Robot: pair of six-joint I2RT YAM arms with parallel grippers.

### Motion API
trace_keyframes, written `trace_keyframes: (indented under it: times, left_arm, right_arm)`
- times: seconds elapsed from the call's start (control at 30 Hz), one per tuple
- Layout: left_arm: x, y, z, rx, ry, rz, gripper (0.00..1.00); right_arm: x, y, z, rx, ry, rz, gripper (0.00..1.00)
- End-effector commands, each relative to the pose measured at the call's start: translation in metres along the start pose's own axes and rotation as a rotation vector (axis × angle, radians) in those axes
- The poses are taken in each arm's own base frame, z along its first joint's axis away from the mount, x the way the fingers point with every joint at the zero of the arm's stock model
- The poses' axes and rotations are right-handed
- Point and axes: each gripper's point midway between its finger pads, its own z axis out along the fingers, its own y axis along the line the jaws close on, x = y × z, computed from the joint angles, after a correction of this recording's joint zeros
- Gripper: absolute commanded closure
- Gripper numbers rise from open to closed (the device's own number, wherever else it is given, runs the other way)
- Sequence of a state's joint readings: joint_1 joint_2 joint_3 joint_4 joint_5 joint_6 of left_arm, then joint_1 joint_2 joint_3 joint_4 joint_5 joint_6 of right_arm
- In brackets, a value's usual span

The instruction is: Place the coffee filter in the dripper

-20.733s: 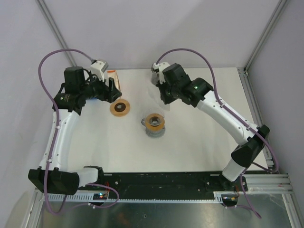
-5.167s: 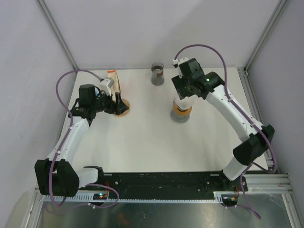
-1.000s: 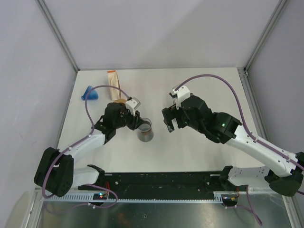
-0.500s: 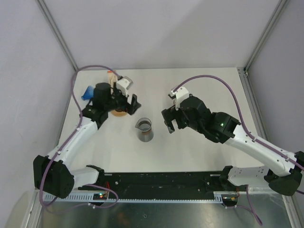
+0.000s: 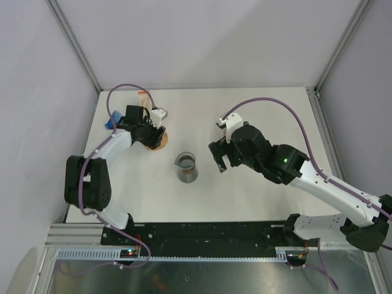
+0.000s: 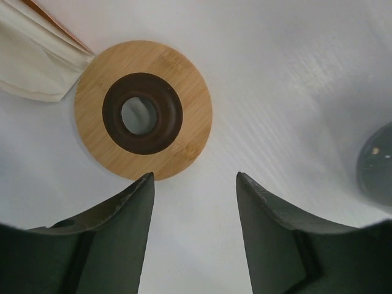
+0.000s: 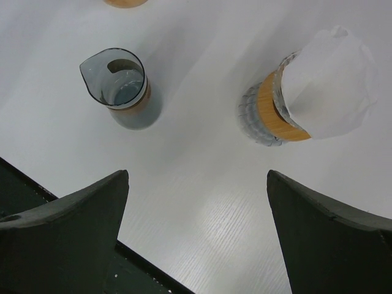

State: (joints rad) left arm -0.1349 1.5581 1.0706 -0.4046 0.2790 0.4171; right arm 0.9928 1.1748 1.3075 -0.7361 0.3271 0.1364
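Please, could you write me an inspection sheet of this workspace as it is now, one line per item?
Surface: white table, no spills seen.
Job's things: paper filter sits in the dripper, sticking out past its rim.
Clutter: glass jug; wooden ring; cream packet; blue item.
Grippers: left gripper open, above the table beside the ring; right gripper open, holding nothing.
Cables: purple cable looped over each arm, touching no item.
Surroundings: grey walls, metal frame posts; nothing else seen.

White paper cone filter (image 7: 327, 82) seated in ribbed glass dripper with wooden collar (image 7: 269, 116), its top protruding, right of centre.
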Motion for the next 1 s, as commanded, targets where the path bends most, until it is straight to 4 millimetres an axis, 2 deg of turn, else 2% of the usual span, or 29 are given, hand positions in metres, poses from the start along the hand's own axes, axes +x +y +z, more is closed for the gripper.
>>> trace_keyframes:
  times: [0.0, 0.1, 0.3, 0.47, 0.63, 0.8, 0.87, 0.97]
  left_arm:
    - [-0.012, 0.026, 0.011, -0.050, 0.027, 0.099, 0.39]
    - [-0.014, 0.036, 0.025, -0.066, 0.053, 0.092, 0.38]
    - [-0.008, 0.042, 0.052, -0.051, 0.100, 0.086, 0.38]
    - [-0.003, 0.034, 0.063, -0.017, 0.116, 0.093, 0.44]
    - [0.002, 0.035, 0.071, -0.010, 0.145, 0.081, 0.44]
    - [0.014, 0.023, 0.082, 0.043, 0.181, 0.071, 0.45]
    - [0.020, 0.020, 0.088, 0.057, 0.199, 0.068, 0.47]
    - [0.024, 0.018, 0.093, 0.075, 0.217, 0.055, 0.57]
  right_arm:
    - [-0.011, -0.003, -0.001, 0.017, -0.024, -0.007, 0.01]
    - [-0.009, -0.004, 0.001, 0.018, -0.013, -0.009, 0.01]
    - [-0.004, -0.005, 0.004, 0.024, 0.012, -0.018, 0.01]
    - [-0.002, -0.006, 0.007, 0.023, 0.023, -0.018, 0.01]
    - [-0.001, -0.006, 0.009, 0.023, 0.030, -0.018, 0.01]
    - [0.001, -0.007, 0.010, 0.024, 0.039, -0.021, 0.01]
    - [0.001, -0.007, 0.011, 0.024, 0.041, -0.022, 0.01]
    - [0.002, -0.006, 0.012, 0.022, 0.044, -0.022, 0.01]
